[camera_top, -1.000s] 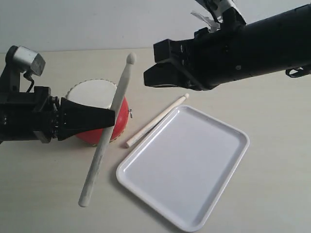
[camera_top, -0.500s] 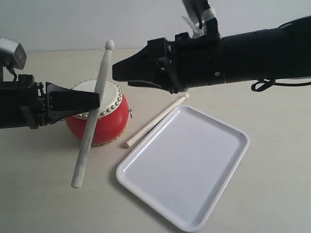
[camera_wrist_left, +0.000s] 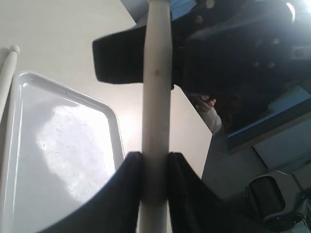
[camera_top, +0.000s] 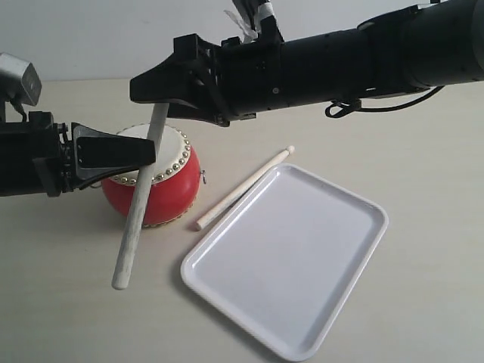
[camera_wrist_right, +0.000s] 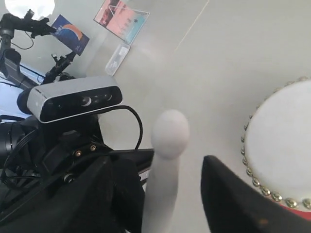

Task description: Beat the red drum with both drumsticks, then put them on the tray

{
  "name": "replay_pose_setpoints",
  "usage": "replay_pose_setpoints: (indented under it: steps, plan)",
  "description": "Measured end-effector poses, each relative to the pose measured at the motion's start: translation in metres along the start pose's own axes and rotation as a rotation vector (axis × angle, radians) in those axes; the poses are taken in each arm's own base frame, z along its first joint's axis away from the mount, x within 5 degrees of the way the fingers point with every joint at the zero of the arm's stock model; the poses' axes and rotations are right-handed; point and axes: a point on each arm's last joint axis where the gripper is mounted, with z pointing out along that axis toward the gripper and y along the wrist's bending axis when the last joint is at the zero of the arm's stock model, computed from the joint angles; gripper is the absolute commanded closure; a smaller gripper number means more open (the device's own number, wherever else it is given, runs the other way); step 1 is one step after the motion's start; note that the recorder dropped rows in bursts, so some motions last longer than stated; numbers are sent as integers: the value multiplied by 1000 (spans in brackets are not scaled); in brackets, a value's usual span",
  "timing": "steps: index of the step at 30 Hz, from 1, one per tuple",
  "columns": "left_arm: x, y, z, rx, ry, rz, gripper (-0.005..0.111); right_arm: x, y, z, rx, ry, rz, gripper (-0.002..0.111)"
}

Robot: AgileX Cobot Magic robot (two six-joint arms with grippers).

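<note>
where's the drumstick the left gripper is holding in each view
Exterior: held drumstick slants across the red drum's front, left of centre.
Left wrist: runs through the picture's centre.
Right wrist: its bead tip sits mid-picture.
Shared landmark: the open right gripper straddling its upper end.

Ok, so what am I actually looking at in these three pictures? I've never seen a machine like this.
This is a robot with two black arms, each ending in a claw. The wide picture is from a camera off the arms; the other two are from cameras on each wrist. On the pale table sit a red drum, a white tray and, beside the tray, a loose drumstick. The left claw is clamped on the other drumstick, held tilted near the drum. The right claw reaches across, open, a finger on each side of that stick's tip, not gripping.
</note>
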Motion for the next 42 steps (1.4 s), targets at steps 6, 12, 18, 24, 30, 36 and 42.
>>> replay_pose_setpoints:
  steps: [6,12,18,24,30,36,42]
  plan:
    - [0,0,0,0,0,2,107,2,-2,2,-17,12,26,108]
    - [0,0,0,0,0,-13,94,2,-2,2,-18,11,29,108]
    - [-2,-1,0,6,12,-83,54,-10,6,3,-33,-6,1,108]
    - [3,-1,0,2,66,-121,52,-23,13,3,-43,-34,-25,108]
    - [4,-1,0,1,75,-121,77,-23,13,4,-42,-35,-16,108]
    - [4,-2,0,3,84,-128,72,-23,11,4,-33,-37,-7,108]
    - [8,-2,-1,-3,134,-172,62,-24,10,4,-22,-42,-1,108]
